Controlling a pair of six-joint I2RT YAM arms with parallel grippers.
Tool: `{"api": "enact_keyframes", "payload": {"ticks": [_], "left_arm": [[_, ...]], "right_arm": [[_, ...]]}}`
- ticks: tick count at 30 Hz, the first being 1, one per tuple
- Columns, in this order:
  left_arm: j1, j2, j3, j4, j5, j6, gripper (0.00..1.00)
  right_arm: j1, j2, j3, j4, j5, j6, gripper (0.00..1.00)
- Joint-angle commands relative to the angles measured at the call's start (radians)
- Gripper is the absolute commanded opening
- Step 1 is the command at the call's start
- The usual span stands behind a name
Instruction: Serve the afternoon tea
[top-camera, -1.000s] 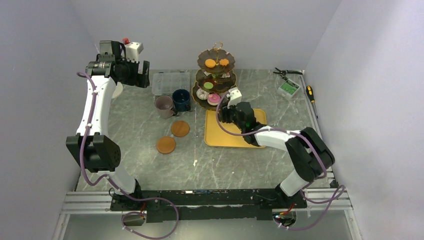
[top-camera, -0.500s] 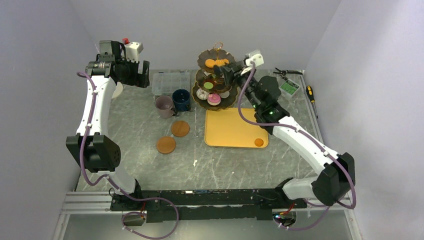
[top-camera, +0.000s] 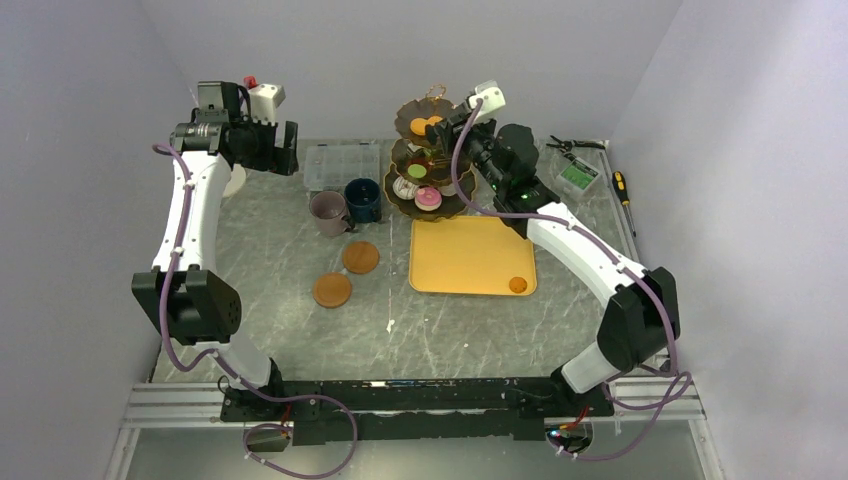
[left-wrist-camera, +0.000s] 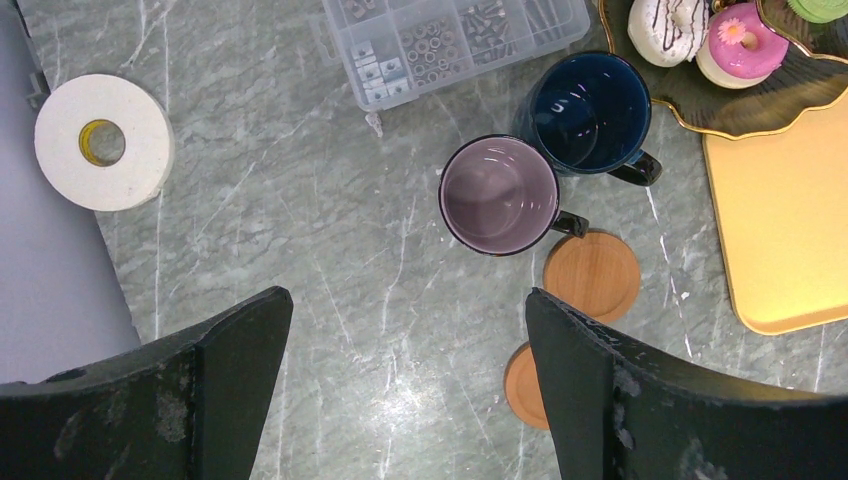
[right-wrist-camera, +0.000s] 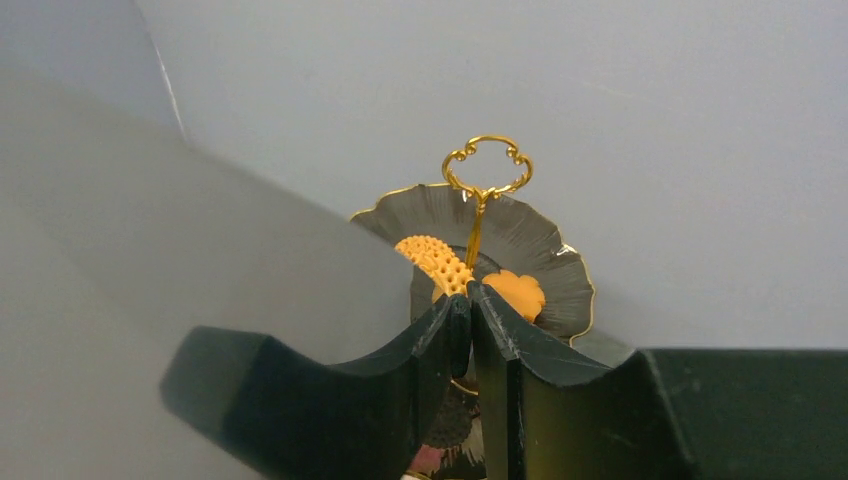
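left end effector (left-wrist-camera: 405, 300): wide open, empty, above mauve mug (left-wrist-camera: 498, 195) and navy mug (left-wrist-camera: 588, 110)
right end effector (right-wrist-camera: 470, 295): fingers (right-wrist-camera: 425, 345) partly closed (nothing seen between), at stand (right-wrist-camera: 535, 235) top tier
orange macaron (top-camera: 518, 285): on yellow tray (top-camera: 465, 258), near right corner

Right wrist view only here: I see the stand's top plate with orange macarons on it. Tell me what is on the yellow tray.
Observer: One orange macaron lies on the yellow tray, in its near right corner. The rest of the tray is bare.
Operator: Report the mugs.
Observer: The mauve mug and the navy mug stand side by side on the table. Neither is on a coaster, and both brown coasters are bare.
Operator: Give me the left tool.
Observer: The left tool hangs open above the table and holds nothing.
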Motion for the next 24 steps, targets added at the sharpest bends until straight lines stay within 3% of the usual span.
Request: {"api": "enact_keyframes", "payload": {"ticks": [1, 7, 14, 24], "left_arm": [[0.007, -0.032, 0.005, 0.021, 0.013, -0.003, 0.93], [0.007, -0.031, 0.006, 0.021, 0.015, -0.006, 0.93], [0.009, -0.030, 0.005, 0.020, 0.013, -0.003, 0.93], [0.010, -0.032, 0.007, 0.020, 0.014, -0.003, 0.93]], "right_arm": [[-0.006, -0.006, 0.061, 0.039, -0.017, -0.013, 0.38], [-0.019, 0.017, 0.065, 0.037, -0.012, -0.006, 0.44], [-0.025, 0.027, 0.078, 0.022, -0.012, -0.001, 0.60], [-0.027, -0.028, 0.054, 0.010, -0.016, -0.001, 0.63]]}}
